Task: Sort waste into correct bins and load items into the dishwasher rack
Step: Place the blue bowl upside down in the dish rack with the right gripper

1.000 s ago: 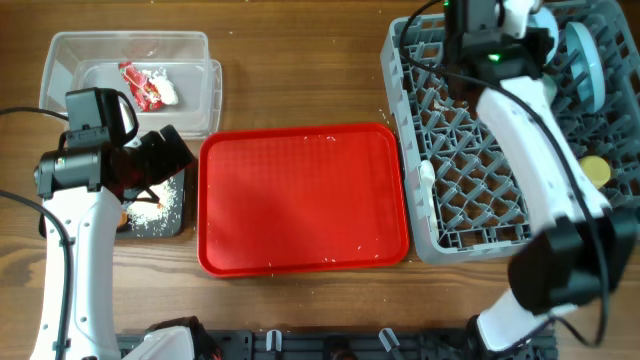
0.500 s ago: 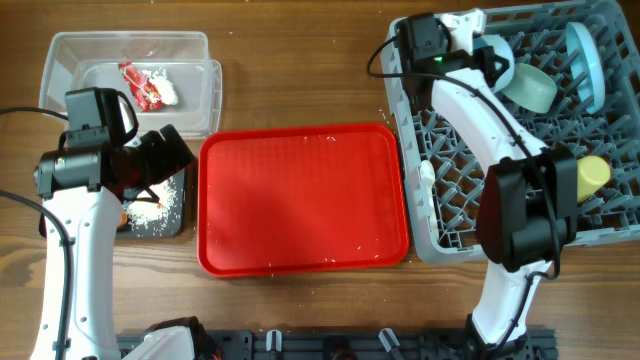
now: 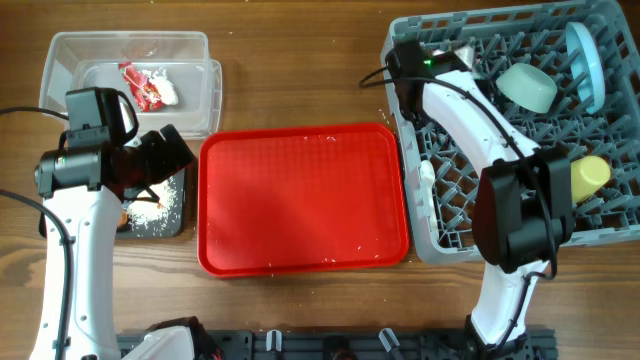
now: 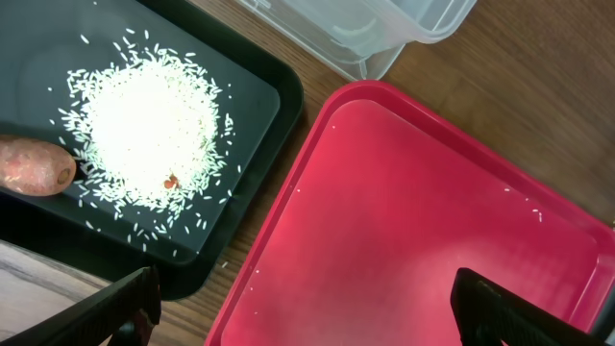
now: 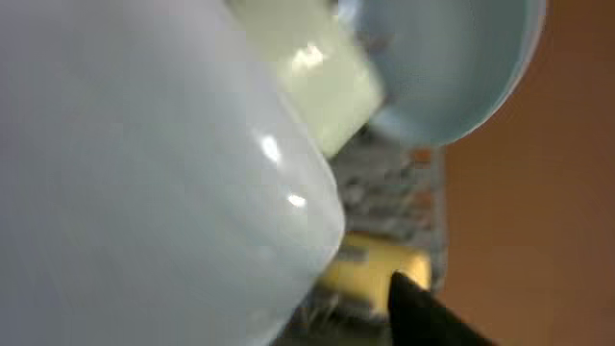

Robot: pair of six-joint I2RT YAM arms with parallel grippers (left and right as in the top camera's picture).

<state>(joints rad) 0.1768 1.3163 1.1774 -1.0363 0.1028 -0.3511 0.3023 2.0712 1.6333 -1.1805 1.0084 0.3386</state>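
Claw on left arm (image 4: 303, 298) gapes wide beside red tray (image 4: 413, 211).

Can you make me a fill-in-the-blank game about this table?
The tray under the rice heap is coloured ___.
The crinkled wrapper in the clear tub is ___.
The cup in the dishwasher rack is ___.
Missing words: black, red, yellow.
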